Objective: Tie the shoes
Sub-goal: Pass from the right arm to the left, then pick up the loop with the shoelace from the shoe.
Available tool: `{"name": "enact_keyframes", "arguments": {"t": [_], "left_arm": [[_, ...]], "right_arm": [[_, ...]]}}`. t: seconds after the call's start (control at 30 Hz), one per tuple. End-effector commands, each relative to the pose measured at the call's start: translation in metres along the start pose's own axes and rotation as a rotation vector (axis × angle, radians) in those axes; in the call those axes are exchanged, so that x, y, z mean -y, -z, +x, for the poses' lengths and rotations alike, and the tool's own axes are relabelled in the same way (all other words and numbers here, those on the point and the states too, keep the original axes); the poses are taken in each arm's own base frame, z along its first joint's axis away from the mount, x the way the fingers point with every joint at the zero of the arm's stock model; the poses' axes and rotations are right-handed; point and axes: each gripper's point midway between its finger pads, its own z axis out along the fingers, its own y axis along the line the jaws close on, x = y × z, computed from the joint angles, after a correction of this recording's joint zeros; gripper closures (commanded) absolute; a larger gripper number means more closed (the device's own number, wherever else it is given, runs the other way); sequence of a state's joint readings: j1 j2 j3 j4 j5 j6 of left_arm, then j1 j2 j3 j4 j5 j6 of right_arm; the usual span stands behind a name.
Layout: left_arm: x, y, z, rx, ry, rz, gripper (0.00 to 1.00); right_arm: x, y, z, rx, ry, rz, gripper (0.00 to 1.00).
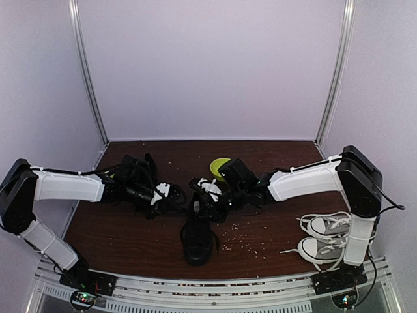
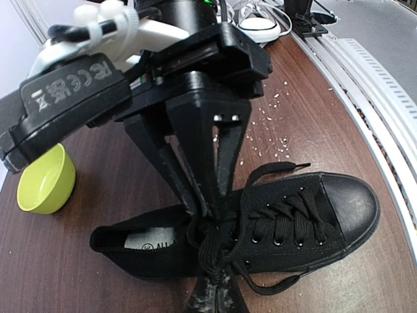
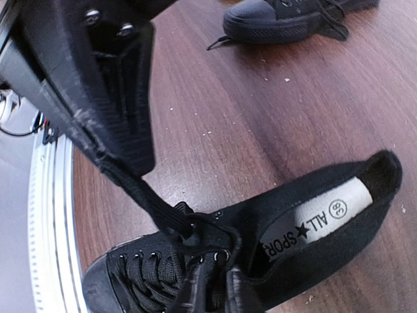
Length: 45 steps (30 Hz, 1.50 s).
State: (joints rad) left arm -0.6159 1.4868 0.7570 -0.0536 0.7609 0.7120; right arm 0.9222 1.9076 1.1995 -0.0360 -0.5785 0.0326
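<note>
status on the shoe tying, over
right hand shut, down at black shoe. left hand shut on lace, lace taut. green bowl apart, nothing blocking.

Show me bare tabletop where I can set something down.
Free: front-left table, between the left arm and the centre black shoe; the back strip behind the green bowl. Crowded: mid-table, where left hand and right hand meet over the laces; white sneakers fill the right front.

At twelve o'clock the picture's edge cuts off the far shoe point(image 3: 260, 26). The upper end of the lace point(image 3: 140, 195) hides, we think, behind the right finger point(image 3: 111, 98).
</note>
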Motion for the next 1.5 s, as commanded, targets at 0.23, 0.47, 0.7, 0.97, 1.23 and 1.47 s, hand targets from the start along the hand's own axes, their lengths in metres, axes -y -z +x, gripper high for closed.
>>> {"name": "enact_keyframes", "arguments": {"t": [0.23,0.47,0.7,0.97,1.23,1.47], "left_arm": [[0.003,-0.003,0.013,-0.043,-0.043,-0.002,1.00],[0.010,-0.010,0.024,-0.089,-0.056,0.025,1.00],[0.013,-0.013,0.025,-0.096,-0.060,0.035,1.00],[0.011,-0.016,0.038,-0.145,-0.067,0.013,1.00],[0.004,-0.010,0.025,-0.148,-0.130,-0.049,0.18],[0.005,-0.031,0.001,-0.160,-0.282,-0.105,0.02]], "right_arm": [[-0.001,0.011,-0.010,0.025,-0.006,0.013,1.00],[-0.005,0.018,-0.017,0.052,0.004,0.004,0.99],[-0.004,0.015,-0.019,0.061,-0.003,0.001,0.99],[-0.014,0.021,-0.023,0.106,0.014,-0.048,1.00],[-0.014,0.017,-0.020,0.098,0.005,-0.061,1.00],[-0.014,0.016,-0.019,0.096,0.006,-0.065,1.00]]}}
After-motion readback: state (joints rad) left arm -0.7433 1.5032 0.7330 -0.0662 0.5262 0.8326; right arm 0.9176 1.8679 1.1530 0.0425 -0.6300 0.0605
